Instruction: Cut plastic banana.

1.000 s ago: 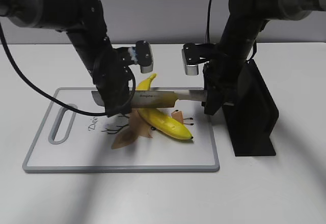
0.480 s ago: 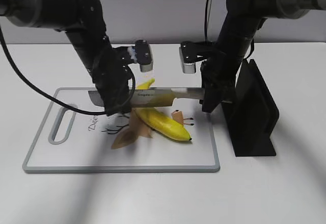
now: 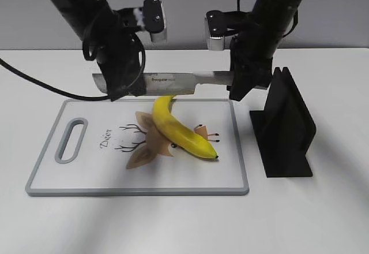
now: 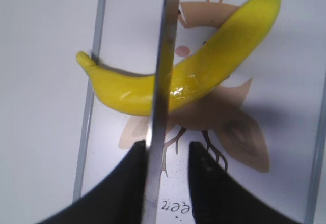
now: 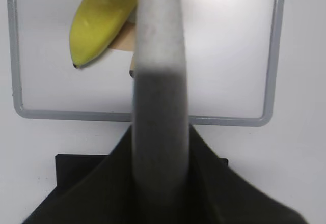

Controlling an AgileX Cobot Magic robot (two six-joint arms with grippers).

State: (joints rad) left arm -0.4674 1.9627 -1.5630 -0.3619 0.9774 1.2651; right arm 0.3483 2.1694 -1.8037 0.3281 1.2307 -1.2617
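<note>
The plastic banana (image 3: 180,133) lies whole on the white cutting board (image 3: 86,176), over a deer print. A knife (image 3: 173,82) hangs level above the board's far edge, well above the banana. My right gripper (image 3: 242,85) is shut on the knife's handle (image 5: 158,107). My left gripper (image 3: 118,86) straddles the blade's tip end. In the left wrist view its fingers (image 4: 165,158) sit on either side of the blade (image 4: 163,56), one touching it and the other apart, with the banana (image 4: 214,56) below. The banana's dark tip shows in the right wrist view (image 5: 102,20).
A black knife stand (image 3: 285,133) stands on the table right of the board, close to my right arm. It also shows in the right wrist view (image 5: 71,175). The board's handle slot (image 3: 70,141) is at its left end. The board's grey rim (image 5: 270,56) shows below the handle.
Both arms have lifted the knife up and back, off the banana. The banana has stayed in place and lies uncovered on the board.
</note>
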